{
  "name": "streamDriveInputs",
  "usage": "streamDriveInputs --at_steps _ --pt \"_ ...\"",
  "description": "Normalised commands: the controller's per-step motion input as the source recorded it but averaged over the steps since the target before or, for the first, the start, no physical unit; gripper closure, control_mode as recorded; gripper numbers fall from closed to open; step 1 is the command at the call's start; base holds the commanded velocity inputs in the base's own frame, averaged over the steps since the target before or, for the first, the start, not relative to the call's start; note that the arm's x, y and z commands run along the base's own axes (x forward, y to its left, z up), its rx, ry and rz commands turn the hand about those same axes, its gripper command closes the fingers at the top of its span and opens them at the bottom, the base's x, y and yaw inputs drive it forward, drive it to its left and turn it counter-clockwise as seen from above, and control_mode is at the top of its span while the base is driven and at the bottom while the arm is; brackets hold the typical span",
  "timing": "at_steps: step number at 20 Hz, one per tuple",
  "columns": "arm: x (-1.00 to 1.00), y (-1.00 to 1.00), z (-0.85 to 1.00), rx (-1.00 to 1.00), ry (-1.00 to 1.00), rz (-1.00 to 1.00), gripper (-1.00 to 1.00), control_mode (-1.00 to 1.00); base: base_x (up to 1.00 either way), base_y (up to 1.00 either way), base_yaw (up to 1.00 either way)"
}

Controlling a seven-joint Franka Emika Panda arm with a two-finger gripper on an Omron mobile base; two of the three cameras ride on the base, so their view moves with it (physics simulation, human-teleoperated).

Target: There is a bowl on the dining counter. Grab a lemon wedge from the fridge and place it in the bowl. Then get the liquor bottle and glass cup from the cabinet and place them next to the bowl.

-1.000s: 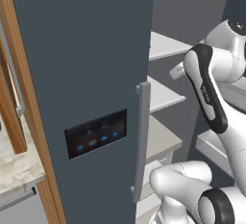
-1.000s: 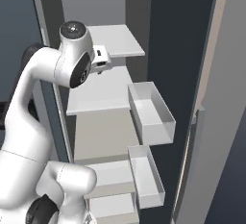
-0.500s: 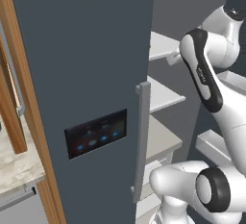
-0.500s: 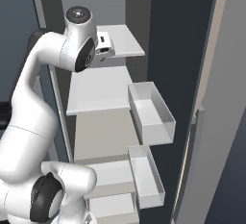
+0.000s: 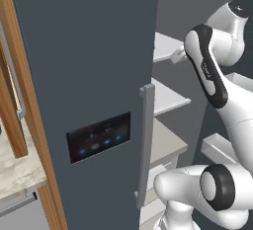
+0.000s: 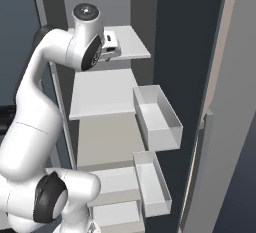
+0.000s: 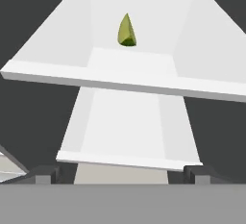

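The fridge stands open in front of me, and my arm reaches into its upper part. A small yellow-green lemon wedge stands on its end toward the front of the top white shelf. My gripper is open and holds nothing; its two dark fingertips stand wide apart, short of the shelf's front edge and a little below it. From the right base view the gripper hovers at the left front of that top shelf. From the left, the gripper sits beside the shelf edge.
The left fridge door with its grey handle and black lit panel is shut. The open right door carries two white bins. More white shelves lie below. A wooden frame borders the fridge's left.
My arm has lifted the hand a little higher near the top shelf. The gripper stayed open.
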Motion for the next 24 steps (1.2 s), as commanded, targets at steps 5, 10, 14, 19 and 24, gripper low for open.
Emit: streamDriveInputs --at_steps 5,10,14,19,24 --pt "0.17 0.02 0.02 0.04 0.0 0.0 -1.0 -1.0 0.0 0.0 0.0" --pt "0.12 0.0 0.0 0.04 0.0 0.0 -1.0 -1.0 0.0 0.0 0.0" --pt "0.02 0.0 0.13 0.05 0.0 -0.01 -1.0 -1.0 0.0 0.0 0.0" --pt "0.14 0.0 0.3 0.03 0.0 -0.04 -1.0 -1.0 0.0 0.0 0.0" --pt "0.23 0.0 0.18 0.01 -0.01 0.0 -1.0 -1.0 0.0 0.0 0.0"
